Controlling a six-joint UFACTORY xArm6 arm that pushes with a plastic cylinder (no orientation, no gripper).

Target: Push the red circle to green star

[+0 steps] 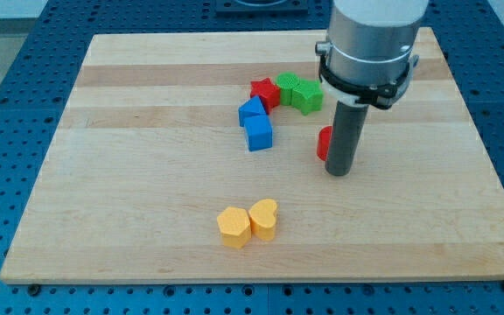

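Where our rod comes down on the wooden board, my tip rests just right of the red circle, touching it as far as we can tell; the rod hides most of that block, leaving a red sliver. We have no fingers, only the rod. Up and left sits a cluster: green star, a second green block, a red block, two blue blocks. Near the view's bottom, two yellow blocks touch.
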